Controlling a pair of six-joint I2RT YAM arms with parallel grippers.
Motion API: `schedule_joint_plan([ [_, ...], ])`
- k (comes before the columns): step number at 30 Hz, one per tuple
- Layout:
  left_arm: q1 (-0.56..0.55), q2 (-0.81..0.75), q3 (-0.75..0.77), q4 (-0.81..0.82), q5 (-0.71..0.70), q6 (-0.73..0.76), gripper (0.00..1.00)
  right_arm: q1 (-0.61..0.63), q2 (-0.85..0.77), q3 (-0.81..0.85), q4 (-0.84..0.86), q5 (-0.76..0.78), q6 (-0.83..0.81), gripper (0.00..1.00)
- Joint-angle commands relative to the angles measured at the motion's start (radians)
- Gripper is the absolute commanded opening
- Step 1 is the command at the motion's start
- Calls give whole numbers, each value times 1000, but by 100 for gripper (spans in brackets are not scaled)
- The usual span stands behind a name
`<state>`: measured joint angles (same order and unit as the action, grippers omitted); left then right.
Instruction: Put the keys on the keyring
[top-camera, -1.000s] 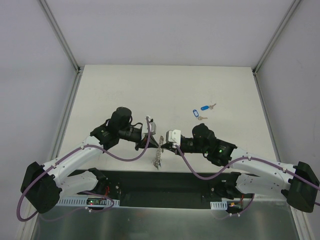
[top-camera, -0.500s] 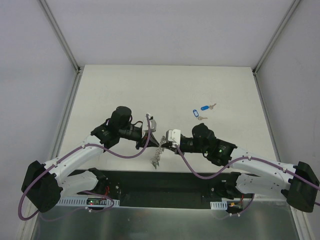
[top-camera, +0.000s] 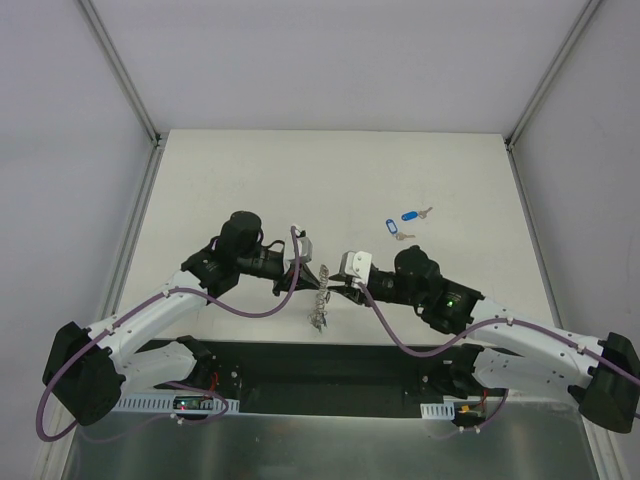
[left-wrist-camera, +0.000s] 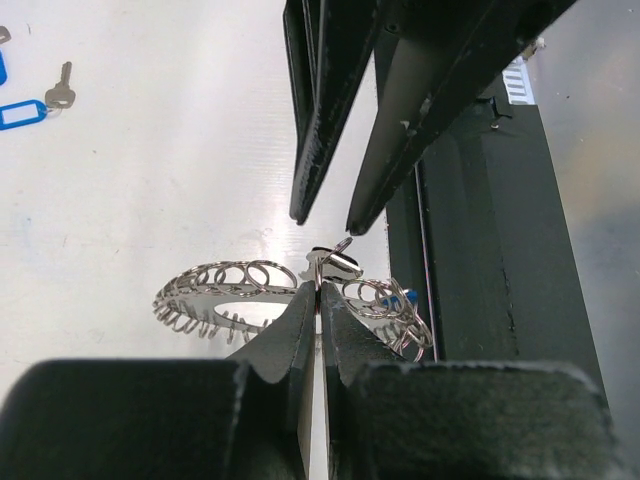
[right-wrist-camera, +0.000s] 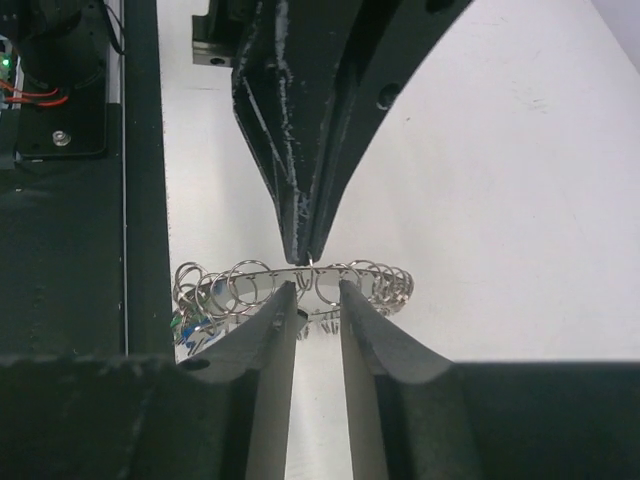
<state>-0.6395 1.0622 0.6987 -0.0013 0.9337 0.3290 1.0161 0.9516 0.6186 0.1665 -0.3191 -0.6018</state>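
Note:
The keyring (top-camera: 319, 306), a grey metal loop edged with small wire rings, hangs above the table's near edge. My left gripper (left-wrist-camera: 320, 288) is shut on one small wire ring at its rim; the loop (left-wrist-camera: 226, 292) spreads to either side. My right gripper (right-wrist-camera: 311, 290) is open, its fingertips just short of the ring, opposite the left fingertips (right-wrist-camera: 305, 245). A small dark key head (left-wrist-camera: 340, 262) sits at the rim between both grippers. A blue tag (left-wrist-camera: 400, 297) hangs on the ring. Two loose blue-tagged keys (top-camera: 408, 214) (top-camera: 392, 229) lie on the table to the right.
The black base rail (top-camera: 330, 365) runs along the near table edge, just below the ring. Slanted frame posts (top-camera: 120, 70) (top-camera: 550, 80) flank the white table (top-camera: 300, 180). One loose tag (left-wrist-camera: 20, 113) and its key (left-wrist-camera: 60, 90) show far left in the left wrist view.
My right arm has shifted a little to the right and up. The keyring and my left gripper have hardly moved. The loose keys have not moved.

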Motion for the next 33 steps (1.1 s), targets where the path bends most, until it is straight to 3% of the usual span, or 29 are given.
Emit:
schedule_joint_plan([
  [1,8,-33,13,66,24,18,0,-19,-33,-2,24,44,30,30],
  [13,8,-56,5,86,-39,-15,0,-34,1,24,-5,-77,31,37],
  [20,6,-57,4,106,-68,-50,0,-31,32,38,-13,-55,30,38],
  [23,8,-64,-1,115,-78,-62,0,-30,48,43,-13,-44,30,35],
  [27,6,-71,-5,124,-82,-77,0,-27,58,43,-2,-43,30,16],
  [29,6,-71,-5,130,-82,-84,0,-25,58,43,-2,-40,30,12],
  [33,6,-74,-5,132,-76,-87,0,-24,53,38,13,-20,37,11],
])
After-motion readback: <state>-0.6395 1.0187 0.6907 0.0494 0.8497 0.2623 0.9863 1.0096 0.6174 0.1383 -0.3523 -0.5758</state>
